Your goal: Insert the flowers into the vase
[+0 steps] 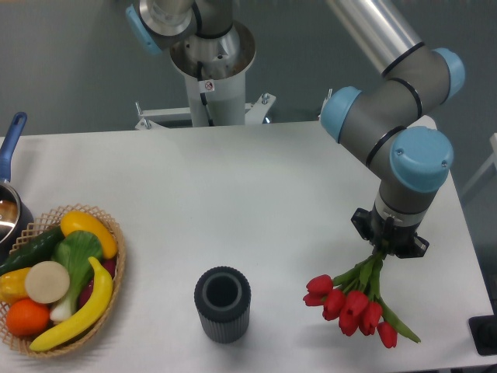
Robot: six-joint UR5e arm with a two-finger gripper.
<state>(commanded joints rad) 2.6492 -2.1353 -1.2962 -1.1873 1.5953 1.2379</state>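
Observation:
The flowers [351,305] are a bunch of red tulips with green stems, at the front right of the table, buds pointing down toward the front. My gripper [382,253] is at the stem ends and looks shut on them; its fingertips are mostly hidden under the wrist. I cannot tell whether the buds touch the table. The vase [223,304] is a dark grey ribbed cylinder with a thick round rim. It stands upright and empty at the front middle, well to the left of the bunch.
A wicker basket [116,268] of fruit and vegetables sits at the front left. A metal pot with a blue handle [11,140] is at the left edge. The arm's base column [211,85] stands behind the table. A dark object [486,334] is at the right edge.

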